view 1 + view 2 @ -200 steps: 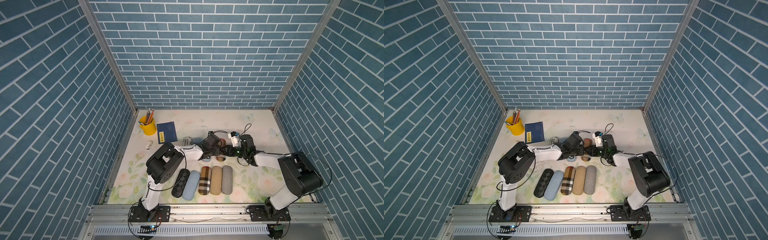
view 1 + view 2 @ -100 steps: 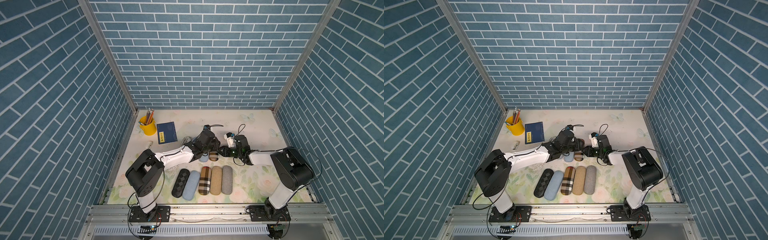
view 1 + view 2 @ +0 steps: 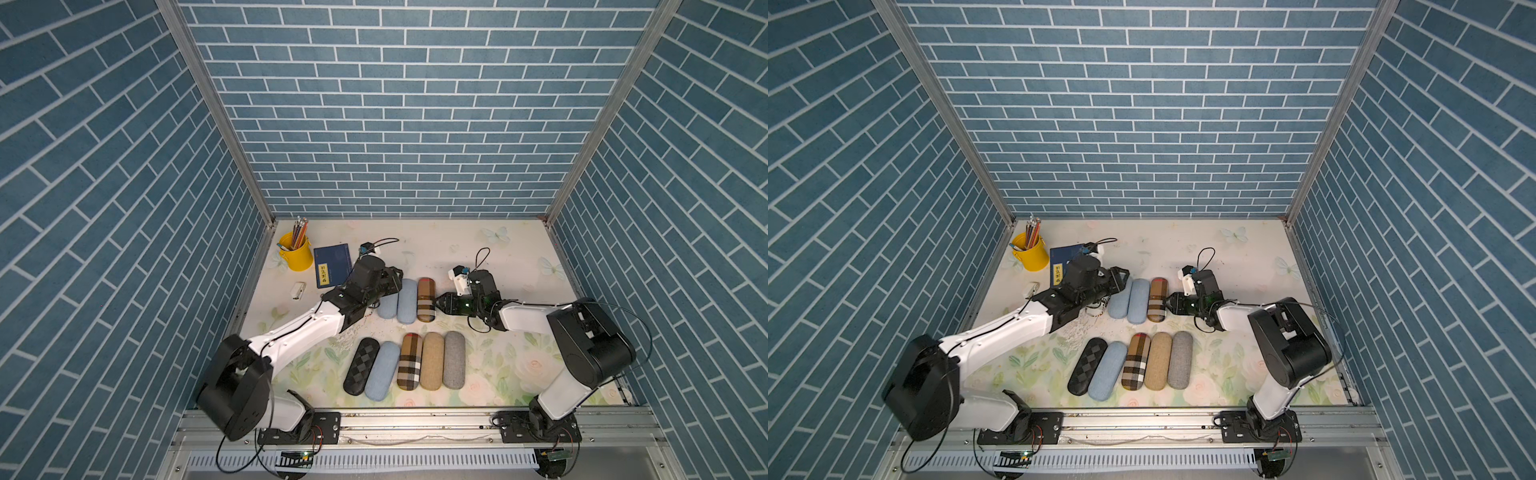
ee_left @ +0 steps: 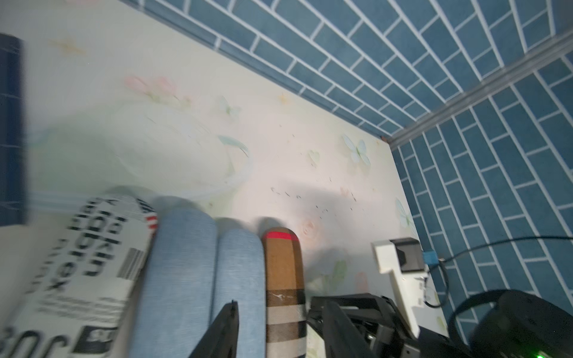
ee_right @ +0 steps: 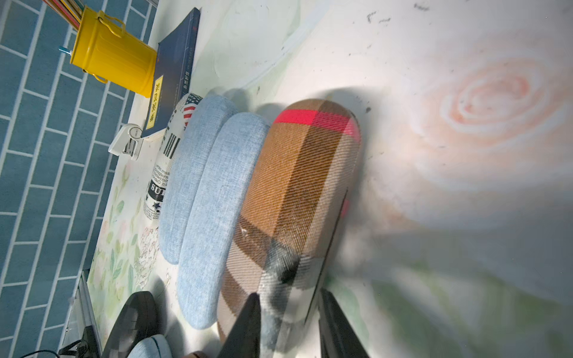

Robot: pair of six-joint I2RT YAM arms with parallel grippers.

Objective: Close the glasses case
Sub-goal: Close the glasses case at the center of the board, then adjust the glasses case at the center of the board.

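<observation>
The arms have drawn apart since the earlier frames. The left arm has swung out toward the book (image 3: 332,266), and the right gripper (image 3: 439,304) has hardly moved, at the right flank of the plaid case (image 3: 426,299). That case lies in the back row, touching a blue case (image 3: 407,301) on its left. A second blue case and a print case (image 5: 173,148) lie beyond it (the print one is hidden under the left arm in both top views).

From the right wrist, the right gripper's fingers (image 5: 245,334) stand parted just beside the plaid case's right side, so the jaws are open rather than clamped. The left gripper (image 3: 1123,280) is open too and empty, hovering at the far end of the blue cases.

The plaid case's seam shows only as a thin dark line along its side, with no gap, so the lid looks down. The closing squeeze seems done, and the step in hand is letting go.

Next, the right gripper needs a little more spread and a straight retreat to the right (a slanted exit could let the lower finger drag the case or lift the lid). The left gripper should rise clear without nudging the blue cases. All five cases in the front row (image 3: 409,365) look shut.
</observation>
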